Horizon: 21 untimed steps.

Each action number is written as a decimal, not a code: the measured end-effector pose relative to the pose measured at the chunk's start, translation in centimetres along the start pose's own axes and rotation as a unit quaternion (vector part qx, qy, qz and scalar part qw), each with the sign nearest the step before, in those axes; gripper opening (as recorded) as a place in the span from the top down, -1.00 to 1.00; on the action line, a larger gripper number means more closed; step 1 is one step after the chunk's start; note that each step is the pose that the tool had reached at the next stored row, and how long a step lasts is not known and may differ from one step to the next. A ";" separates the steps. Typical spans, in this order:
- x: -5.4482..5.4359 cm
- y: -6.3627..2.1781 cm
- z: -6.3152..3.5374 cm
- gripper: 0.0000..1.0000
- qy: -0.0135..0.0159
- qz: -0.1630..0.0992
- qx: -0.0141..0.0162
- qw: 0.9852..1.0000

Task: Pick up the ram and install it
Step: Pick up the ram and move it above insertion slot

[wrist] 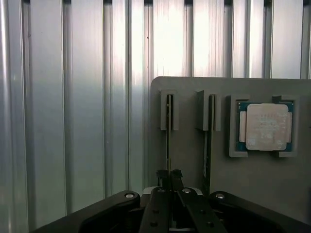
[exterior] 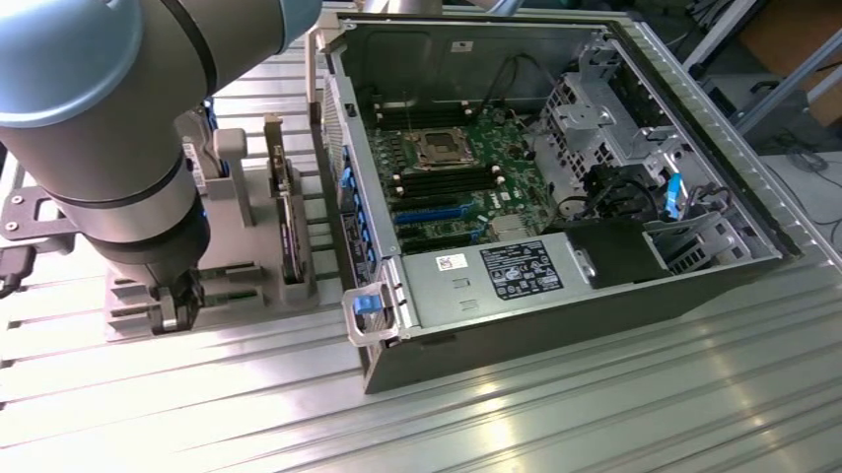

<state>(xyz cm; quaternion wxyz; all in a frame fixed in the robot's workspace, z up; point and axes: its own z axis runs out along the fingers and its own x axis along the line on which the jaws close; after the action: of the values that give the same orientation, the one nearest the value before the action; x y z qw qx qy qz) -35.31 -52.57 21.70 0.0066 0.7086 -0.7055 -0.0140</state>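
Gripper [wrist: 169, 175] fingers pinch the thin edge of the ram [wrist: 168, 121], which stands edge-on in a slot of the grey holder [wrist: 189, 160]. A second board [wrist: 209, 131] and a CPU [wrist: 266, 127] occupy neighbouring holder places. The open computer case [exterior: 408, 44] lies to the exterior view's right.

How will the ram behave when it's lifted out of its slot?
The ram is a thin board standing on edge in the grey holder, so it is probably stiff and light. The gripper is shut across its thin edge, so it could pivot or snag if pulled crookedly. It is likely fragile under bending.
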 end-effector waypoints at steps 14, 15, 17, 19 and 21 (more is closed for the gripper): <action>0.0 0.06 -1.94 0.76 0.000 0.000 0.000 1.000; 0.0 0.06 -2.09 0.76 0.000 0.000 0.000 1.000; 0.0 0.07 -2.54 0.76 0.000 0.000 0.000 1.000; 0.0 0.08 -2.80 0.76 0.000 0.000 0.000 1.000; 0.0 0.09 -3.24 0.76 0.000 0.000 0.000 1.000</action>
<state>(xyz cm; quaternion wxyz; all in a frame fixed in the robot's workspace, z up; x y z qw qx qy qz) -35.31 -52.57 24.94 0.0066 0.7086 -0.7055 -0.0140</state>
